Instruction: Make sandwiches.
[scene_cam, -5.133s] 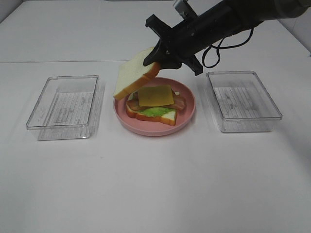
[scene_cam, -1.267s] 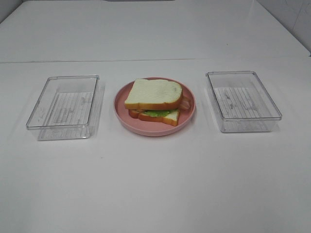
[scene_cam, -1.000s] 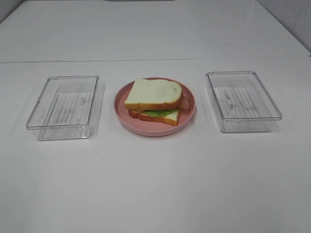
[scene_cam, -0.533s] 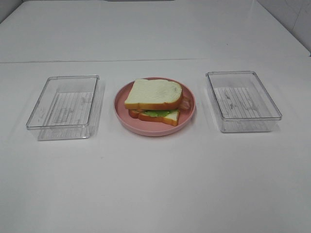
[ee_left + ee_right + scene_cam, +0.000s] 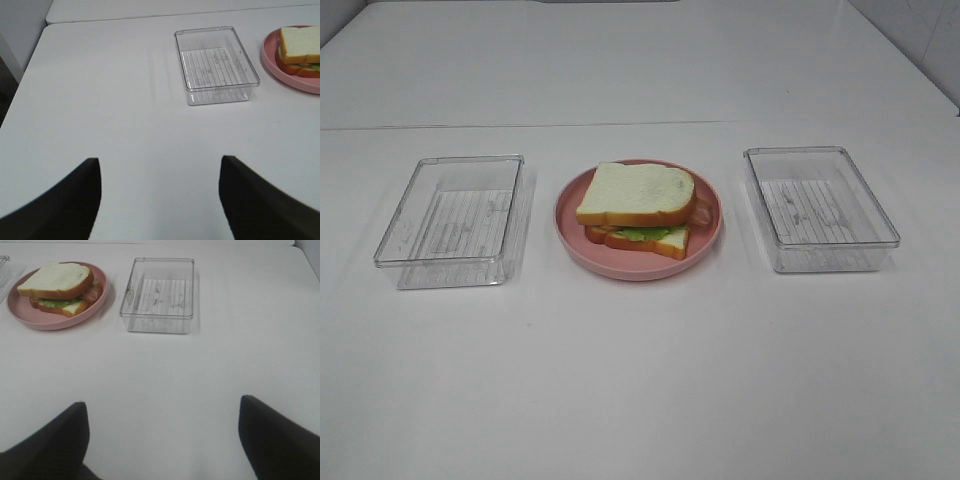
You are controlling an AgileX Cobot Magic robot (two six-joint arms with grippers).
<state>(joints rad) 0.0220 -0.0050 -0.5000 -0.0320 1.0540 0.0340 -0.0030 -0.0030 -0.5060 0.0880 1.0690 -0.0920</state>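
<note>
I see the sandwich [image 5: 638, 208] stacked on the pink plate [image 5: 572, 238]. My left gripper [image 5: 160, 192] and right gripper [image 5: 162, 437] gape, holding nothing (both well clear). I'd leave it untouched.

Obstacles: plate [image 5: 570, 235] at centre, carrying sandwich [image 5: 638, 208]; clear tray [image 5: 450, 220] left, clear tray [image 5: 820, 207] right.
Free room: bare counter [image 5: 640, 380] in front; gaps between plate and trays.
</note>
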